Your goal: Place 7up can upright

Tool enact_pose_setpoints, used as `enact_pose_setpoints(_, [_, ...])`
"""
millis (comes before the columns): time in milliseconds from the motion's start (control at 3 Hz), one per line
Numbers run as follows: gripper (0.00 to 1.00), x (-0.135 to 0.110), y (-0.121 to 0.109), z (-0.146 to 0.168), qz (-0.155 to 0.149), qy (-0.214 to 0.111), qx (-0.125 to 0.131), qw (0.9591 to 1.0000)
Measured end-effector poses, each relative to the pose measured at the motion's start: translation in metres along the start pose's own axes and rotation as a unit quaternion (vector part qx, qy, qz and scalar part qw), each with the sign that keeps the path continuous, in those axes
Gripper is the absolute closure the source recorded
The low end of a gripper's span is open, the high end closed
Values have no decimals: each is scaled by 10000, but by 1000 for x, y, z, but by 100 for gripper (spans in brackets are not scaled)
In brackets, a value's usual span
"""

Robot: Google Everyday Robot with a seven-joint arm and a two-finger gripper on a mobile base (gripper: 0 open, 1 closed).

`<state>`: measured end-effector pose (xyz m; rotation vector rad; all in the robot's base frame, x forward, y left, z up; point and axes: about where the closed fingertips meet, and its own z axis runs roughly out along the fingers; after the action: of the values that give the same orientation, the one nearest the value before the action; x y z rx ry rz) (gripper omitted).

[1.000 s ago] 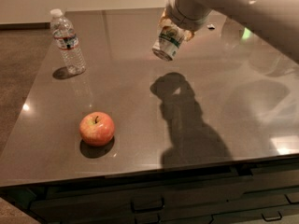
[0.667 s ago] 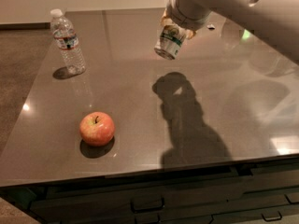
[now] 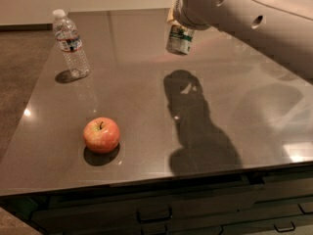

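The 7up can (image 3: pixel 179 43), white and green with a silver end, hangs in the air above the far middle of the dark glossy table (image 3: pixel 142 126). It stands nearly upright, with its top hidden under my wrist. My gripper (image 3: pixel 179 29) comes down from the upper right and is shut on the can's upper part. The big pale arm (image 3: pixel 244 13) covers most of the gripper. The arm and can cast a shadow (image 3: pixel 195 121) on the table right below.
A clear plastic water bottle (image 3: pixel 71 44) stands upright at the far left of the table. A red apple (image 3: pixel 101 134) lies near the front left. Dark drawers (image 3: pixel 161 214) run below the table's front edge.
The can has turned from tilted to nearly upright while staying at about the same spot above the table. The arm now fills more of the upper right.
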<state>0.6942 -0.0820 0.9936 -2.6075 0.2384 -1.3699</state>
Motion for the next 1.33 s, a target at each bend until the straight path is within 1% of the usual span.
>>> enact_pose_setpoints(333, [100, 6, -4, 12, -465, 259, 296, 9981])
enact_pose_setpoints(667, [100, 8, -7, 22, -996, 541, 597, 9918])
enact_pose_setpoints(1000, [100, 4, -9, 26, -1400, 808, 820, 9834])
enact_pose_setpoints(1333, [100, -4, -10, 29, -1609, 1013, 982, 9768])
